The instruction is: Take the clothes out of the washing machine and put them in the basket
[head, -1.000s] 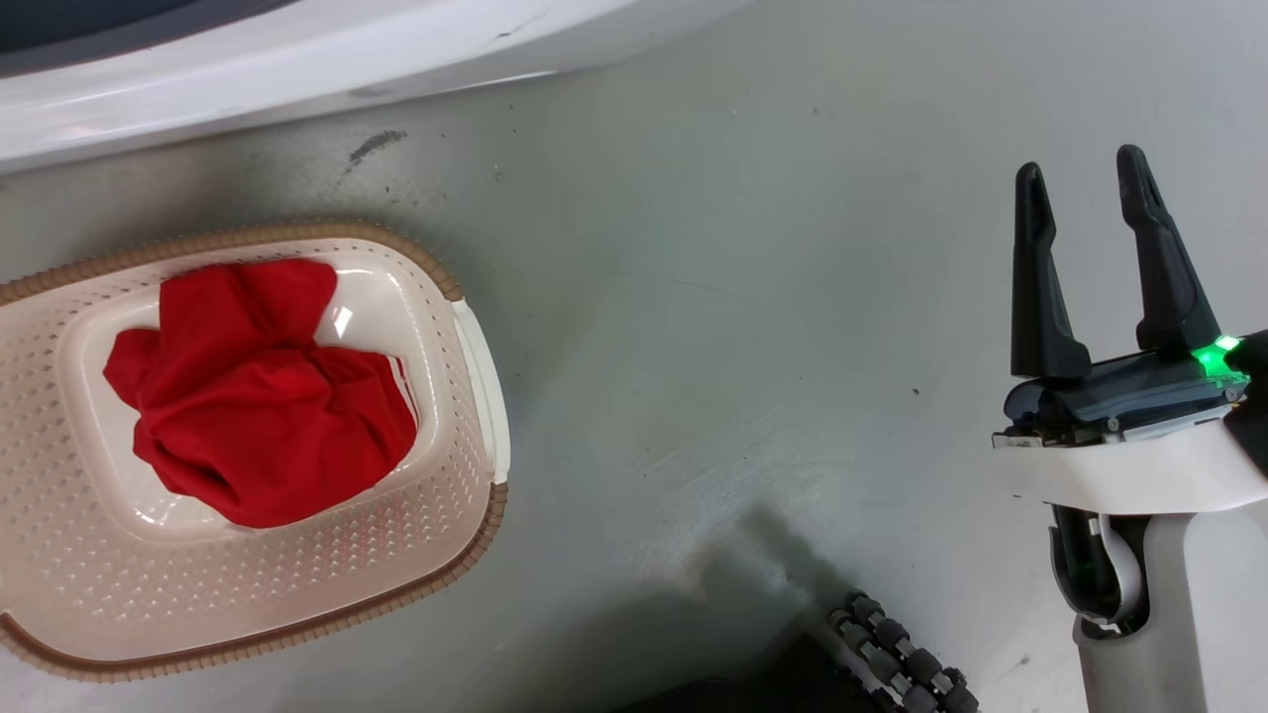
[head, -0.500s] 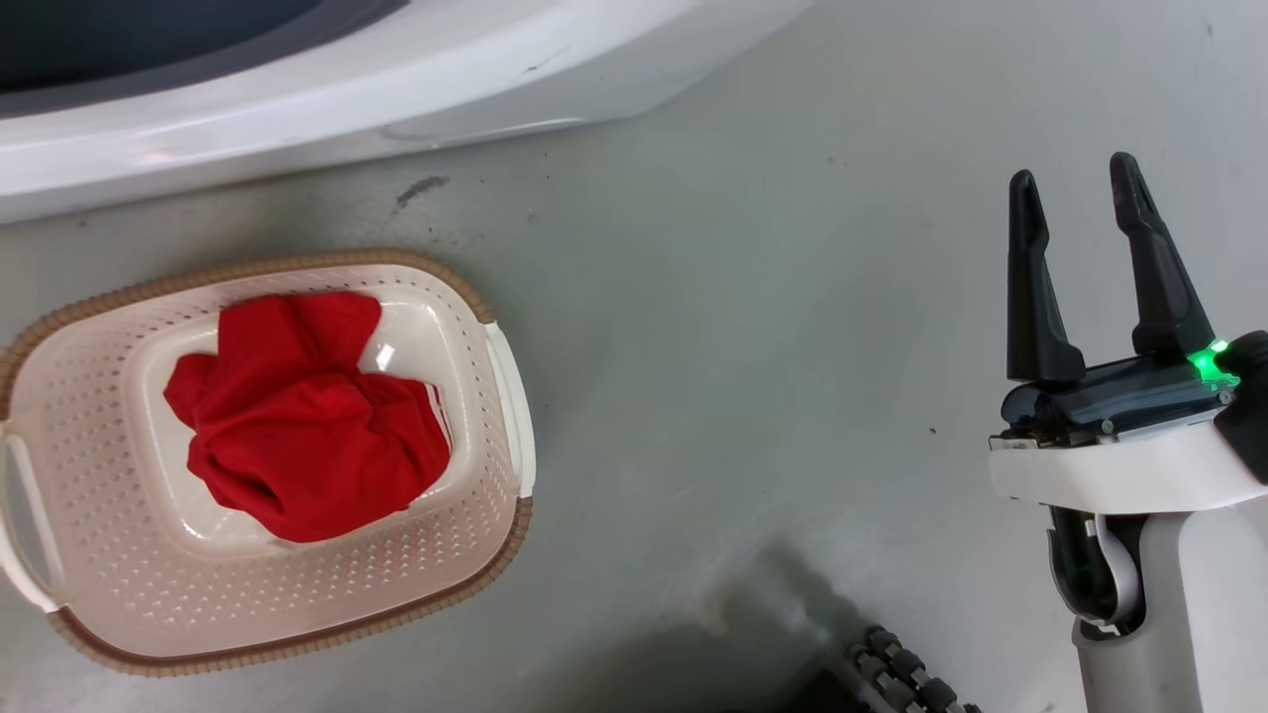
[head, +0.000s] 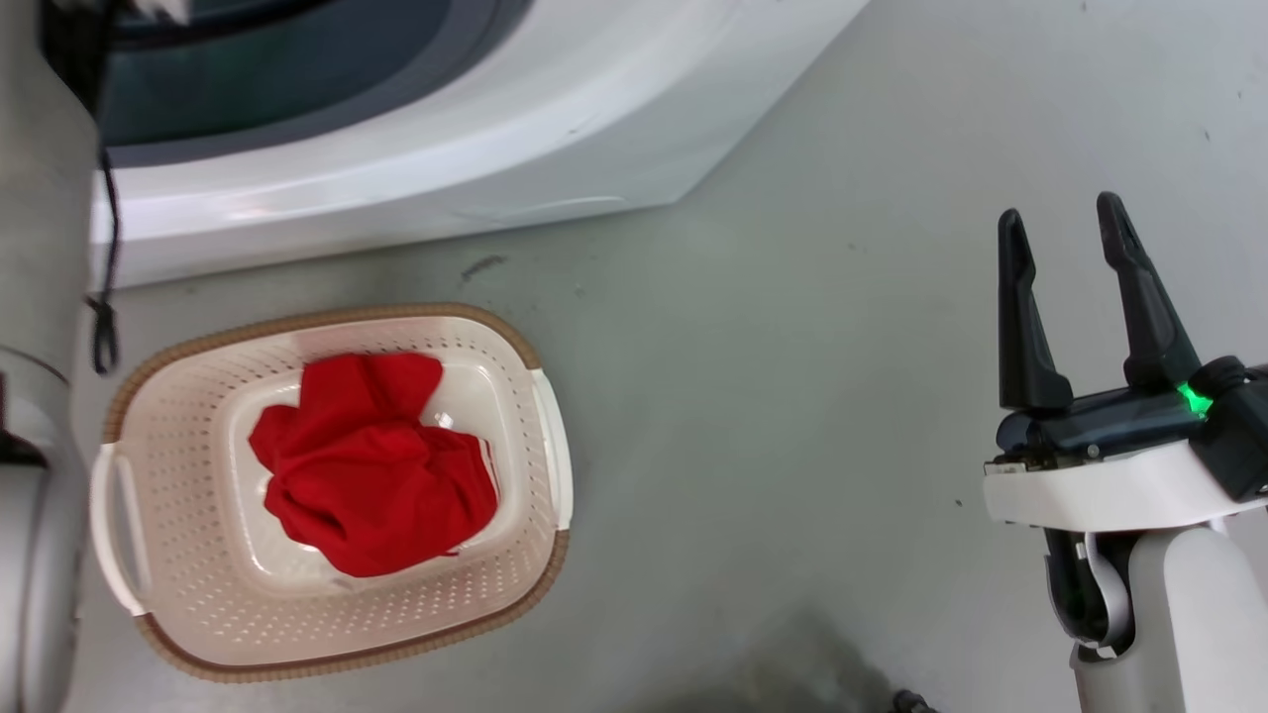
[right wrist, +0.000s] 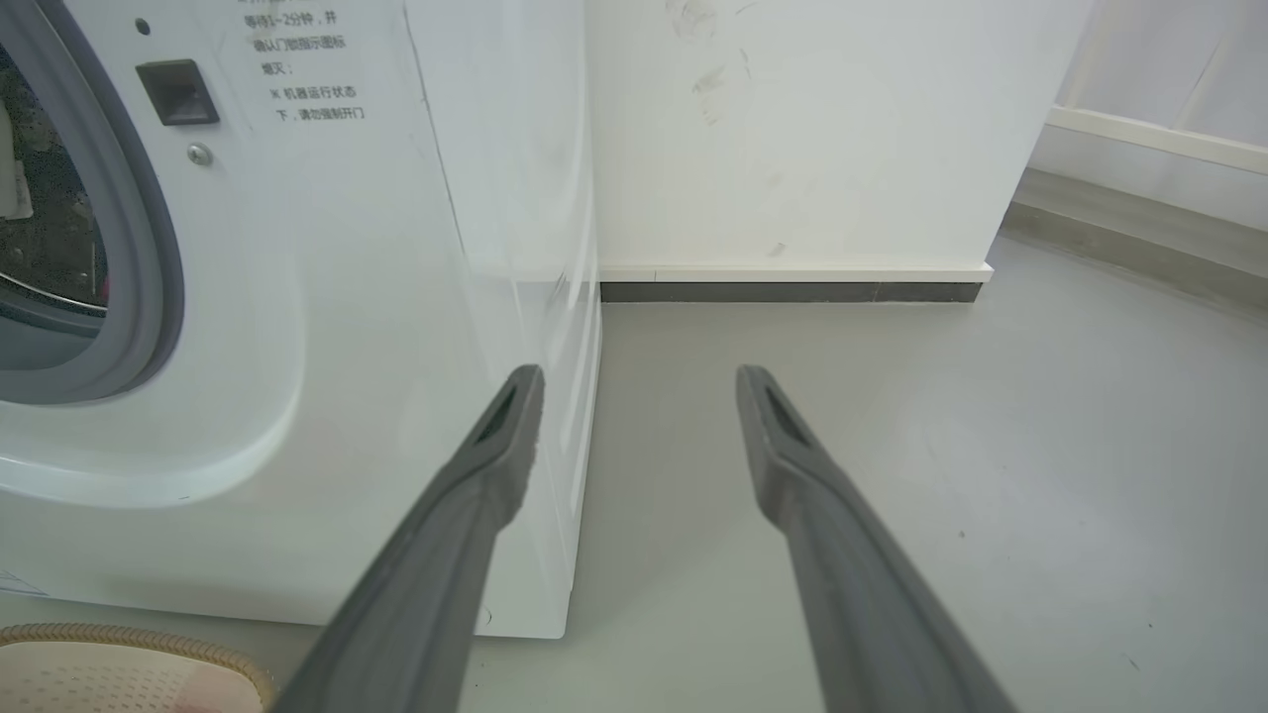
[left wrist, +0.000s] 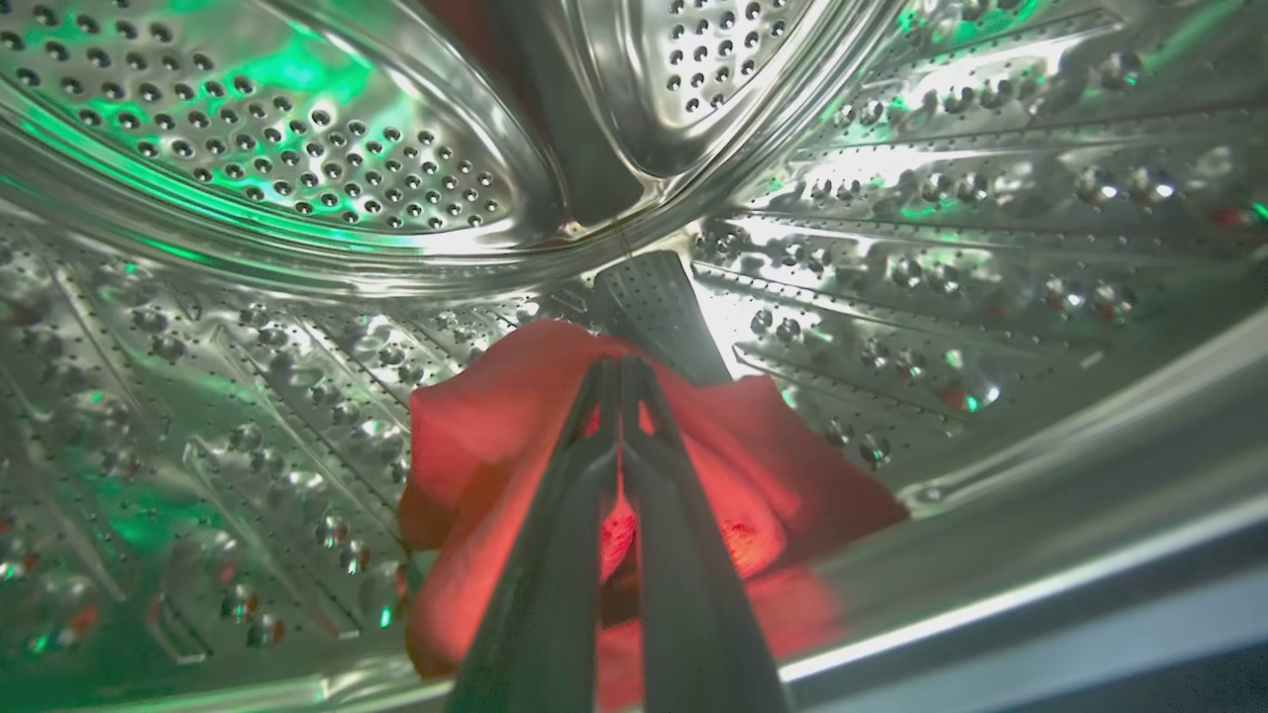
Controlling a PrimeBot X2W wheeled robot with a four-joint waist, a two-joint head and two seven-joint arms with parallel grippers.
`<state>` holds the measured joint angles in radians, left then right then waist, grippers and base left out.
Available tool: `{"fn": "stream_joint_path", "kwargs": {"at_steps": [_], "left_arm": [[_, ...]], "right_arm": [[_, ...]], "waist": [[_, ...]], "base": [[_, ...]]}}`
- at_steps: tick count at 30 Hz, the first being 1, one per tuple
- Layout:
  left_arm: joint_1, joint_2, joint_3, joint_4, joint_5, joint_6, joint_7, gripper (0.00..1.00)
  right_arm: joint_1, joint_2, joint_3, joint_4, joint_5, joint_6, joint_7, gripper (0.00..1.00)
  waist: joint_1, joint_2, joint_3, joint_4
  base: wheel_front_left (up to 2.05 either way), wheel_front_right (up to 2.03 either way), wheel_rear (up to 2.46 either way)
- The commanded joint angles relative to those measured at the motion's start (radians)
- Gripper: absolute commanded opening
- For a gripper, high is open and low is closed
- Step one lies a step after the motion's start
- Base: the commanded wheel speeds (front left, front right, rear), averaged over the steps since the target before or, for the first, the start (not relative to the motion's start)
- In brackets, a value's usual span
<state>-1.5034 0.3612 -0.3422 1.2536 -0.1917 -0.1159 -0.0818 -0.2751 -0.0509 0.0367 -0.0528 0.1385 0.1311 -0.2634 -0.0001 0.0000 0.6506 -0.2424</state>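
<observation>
Inside the washing machine's (head: 446, 168) steel drum (left wrist: 248, 149), a red garment (left wrist: 495, 426) lies on the drum floor near the opening. My left gripper (left wrist: 621, 364) is shut, its two fingers pressed together with red cloth pinched between them. The cream basket (head: 178, 555) with a brown rim stands on the floor in front of the washer, and a crumpled heap of red clothes (head: 371, 475) lies in its bottom. My right gripper (head: 1060, 208) hangs open and holds nothing, off to the right over bare floor. In the right wrist view, the right gripper (right wrist: 642, 381) points past the washer's (right wrist: 347, 347) right corner.
My pale left forearm (head: 35, 347) runs up the head view's left edge toward the porthole, with a black cable (head: 104, 248) hanging beside it. A white wall with a dark baseboard (right wrist: 792, 292) stands right of the washer. A corner of the basket (right wrist: 119, 663) shows below it.
The head camera has tilted up, so the basket and floor slid down and right and more of the washer front shows. My left forearm has come into view. The right gripper stays open.
</observation>
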Motion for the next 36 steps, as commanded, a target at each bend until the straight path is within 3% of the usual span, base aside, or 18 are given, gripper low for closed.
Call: {"fn": "stream_joint_path", "kwargs": {"at_steps": [1, 9, 15, 36], "left_arm": [[0.036, -0.005, -0.001, 0.003, -0.006, -0.005, -0.025, 0.0], [0.191, -0.05, 0.005, -0.003, -0.046, -0.007, -0.15, 0.0], [0.319, -0.079, 0.013, -0.078, -0.07, -0.002, -0.182, 0.0], [0.74, -0.059, 0.014, -0.682, -0.074, 0.073, -0.154, 0.0]], "right_arm": [[0.015, 0.001, -0.002, 0.006, -0.008, -0.001, -0.002, 1.0], [0.053, 0.001, 0.003, 0.02, -0.033, -0.001, -0.002, 1.0], [0.098, 0.001, 0.002, 0.029, -0.049, -0.001, -0.002, 1.0], [0.24, 0.001, 0.013, 0.058, -0.086, -0.001, -0.002, 1.0]], "waist": [[0.0001, 0.0, -0.03, 0.02], [0.0001, 0.0, -0.126, 0.047], [0.0001, 0.0, -0.21, 0.073], [0.0001, 0.0, -0.458, 0.158]], "base": [[0.0, 0.0, 0.0], [0.0, 0.0, 0.0], [0.0, 0.0, 0.0], [0.0, 0.0, 0.0]]}}
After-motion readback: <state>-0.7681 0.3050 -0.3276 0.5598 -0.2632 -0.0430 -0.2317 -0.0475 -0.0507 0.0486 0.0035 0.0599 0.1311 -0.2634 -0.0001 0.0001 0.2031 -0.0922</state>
